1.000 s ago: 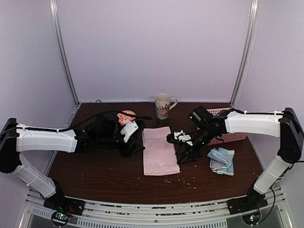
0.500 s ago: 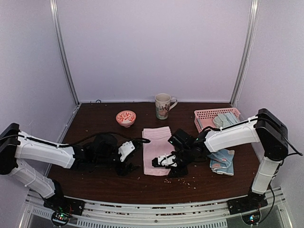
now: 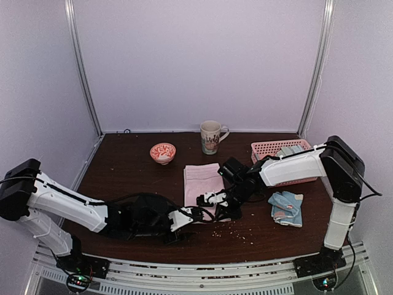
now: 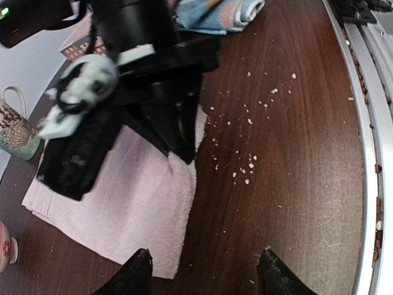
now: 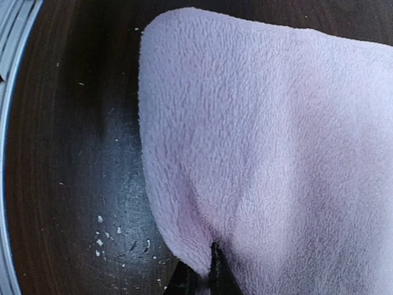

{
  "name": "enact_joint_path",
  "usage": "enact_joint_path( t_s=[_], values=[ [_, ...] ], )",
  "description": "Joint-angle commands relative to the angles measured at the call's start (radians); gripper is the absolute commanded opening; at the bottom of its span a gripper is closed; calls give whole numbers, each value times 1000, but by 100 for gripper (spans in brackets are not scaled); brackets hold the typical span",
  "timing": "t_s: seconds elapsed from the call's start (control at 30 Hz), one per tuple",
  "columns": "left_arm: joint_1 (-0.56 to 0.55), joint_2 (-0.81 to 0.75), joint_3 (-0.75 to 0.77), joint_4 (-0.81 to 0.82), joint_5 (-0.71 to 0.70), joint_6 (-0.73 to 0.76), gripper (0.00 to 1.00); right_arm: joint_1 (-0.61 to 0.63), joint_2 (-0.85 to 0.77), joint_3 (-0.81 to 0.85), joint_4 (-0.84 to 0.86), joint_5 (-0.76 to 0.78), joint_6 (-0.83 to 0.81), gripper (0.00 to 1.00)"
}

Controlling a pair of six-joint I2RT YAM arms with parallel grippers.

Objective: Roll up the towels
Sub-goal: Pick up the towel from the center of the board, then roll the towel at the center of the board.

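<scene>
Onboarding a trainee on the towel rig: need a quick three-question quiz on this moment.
1. True or false: the right gripper has its jaws shut on the pink towel.
2. Fill in: the left gripper has its jaws ____.
3. The blue patterned towel lies: A, in the left gripper; B, on the table, right of the pink towel; C, under the pink towel.
Key: 1 true; 2 open; 3 B.

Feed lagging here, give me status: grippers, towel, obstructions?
Right gripper shut on pink towel, near edge. Left gripper open beside its near corner. Crumbs scattered alongside.
</scene>
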Motion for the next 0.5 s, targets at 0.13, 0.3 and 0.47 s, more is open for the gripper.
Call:
enact_joint_path(
  t_s=[0.13,0.3,0.47],
  values=[
    [-37,169,107,103,-101,166,62,-62,181,171,-435,-311,-88,3],
    [-37,285,198,81,-121,214,61,-72,207,187,-464,-326,-122,3],
    [-36,346,246,40,-82,220,48,-76,204,190,-470,-327,-125,3]
  ],
)
